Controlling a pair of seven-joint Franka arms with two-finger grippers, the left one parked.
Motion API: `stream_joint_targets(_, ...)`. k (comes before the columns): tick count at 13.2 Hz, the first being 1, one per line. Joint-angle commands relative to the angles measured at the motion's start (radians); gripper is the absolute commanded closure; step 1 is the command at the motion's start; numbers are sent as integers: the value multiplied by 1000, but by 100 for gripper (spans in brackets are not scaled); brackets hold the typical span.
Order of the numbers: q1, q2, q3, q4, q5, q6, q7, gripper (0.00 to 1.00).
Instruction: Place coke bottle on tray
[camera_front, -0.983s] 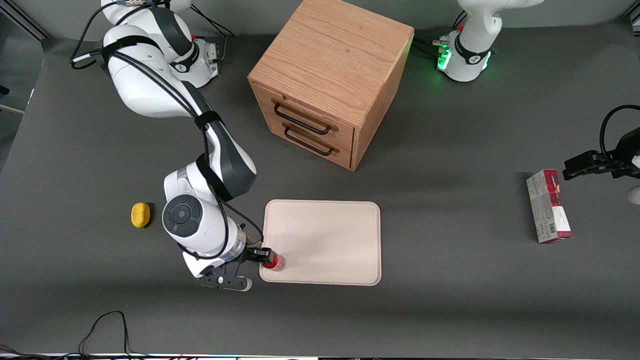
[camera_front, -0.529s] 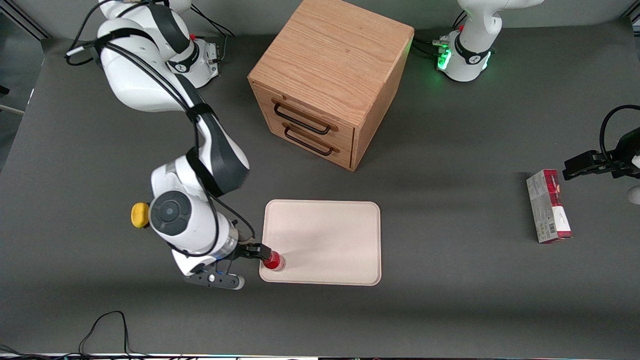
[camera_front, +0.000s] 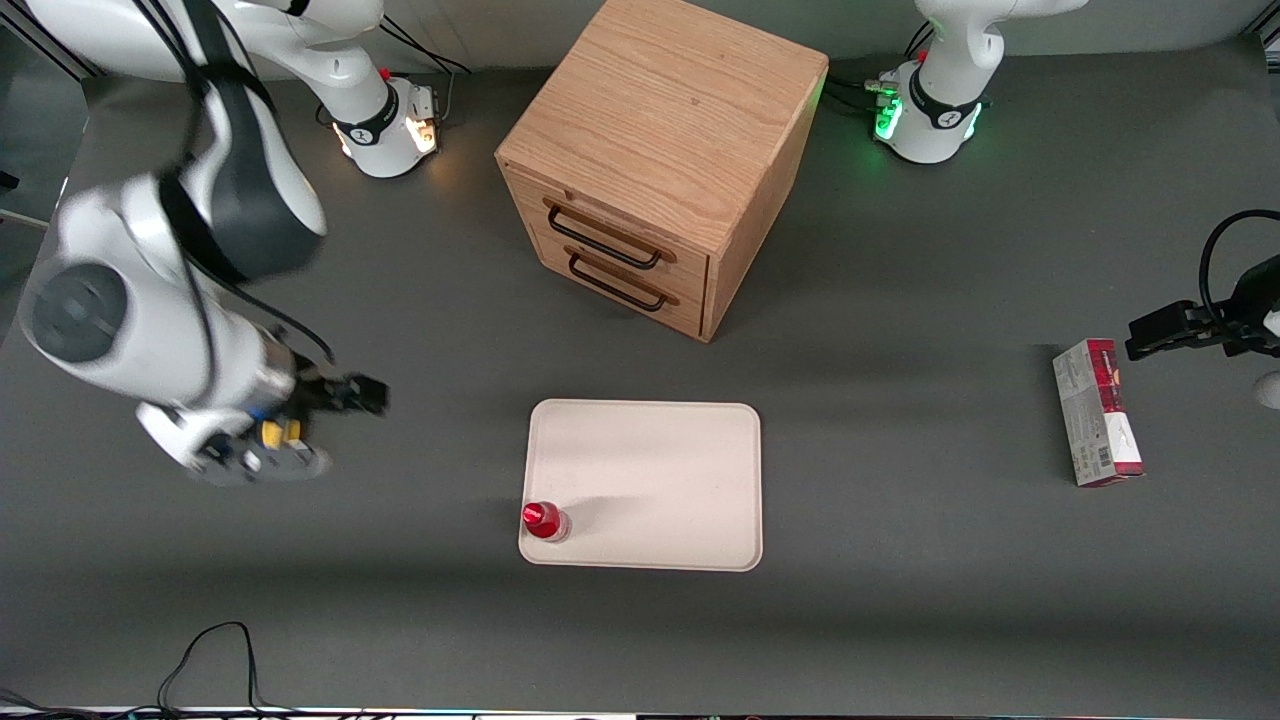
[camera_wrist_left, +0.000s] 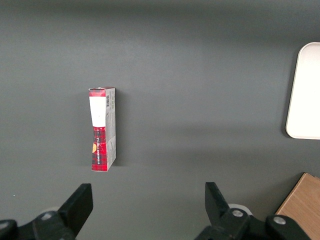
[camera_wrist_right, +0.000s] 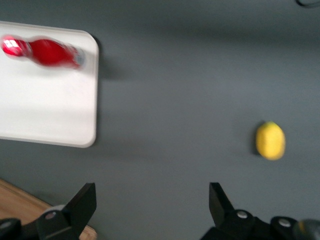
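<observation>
The small red coke bottle (camera_front: 544, 520) stands upright on the cream tray (camera_front: 660, 470), at the tray corner nearest the front camera on the working arm's side. The right wrist view shows the coke bottle (camera_wrist_right: 46, 51) on the tray (camera_wrist_right: 45, 110) too. My gripper (camera_front: 362, 393) hangs above the bare mat, well away from the tray toward the working arm's end of the table. It is open, with nothing between its fingers (camera_wrist_right: 80, 202), as the gripper (camera_wrist_right: 152, 205) also appears in the right wrist view.
A yellow lemon-like lump (camera_wrist_right: 270, 140) lies on the mat, mostly hidden under my wrist in the front view. A wooden drawer cabinet (camera_front: 660, 160) stands farther from the front camera than the tray. A red and white box (camera_front: 1097, 412) lies toward the parked arm's end.
My gripper let go of the coke bottle, rose and swung away from the tray toward the working arm's end. The bottle stayed standing on the tray corner.
</observation>
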Motion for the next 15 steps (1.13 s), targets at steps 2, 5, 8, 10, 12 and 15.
stream_joint_targets(2, 2, -363, -118, -372, 98, 43, -204, 0)
stream_joint_targets(5, -1, -416, -125, -403, 95, 35, -232, 0)
stream_joint_targets(8, 44, -414, -201, -379, 103, -3, -230, 0)
stream_joint_targets(10, 133, -402, -298, -321, 103, -66, -232, 0)
stream_joint_targets(12, 148, -387, -324, -277, 97, -112, -237, 0)
stream_joint_targets(15, 125, -378, -316, -260, 97, -123, -253, 0)
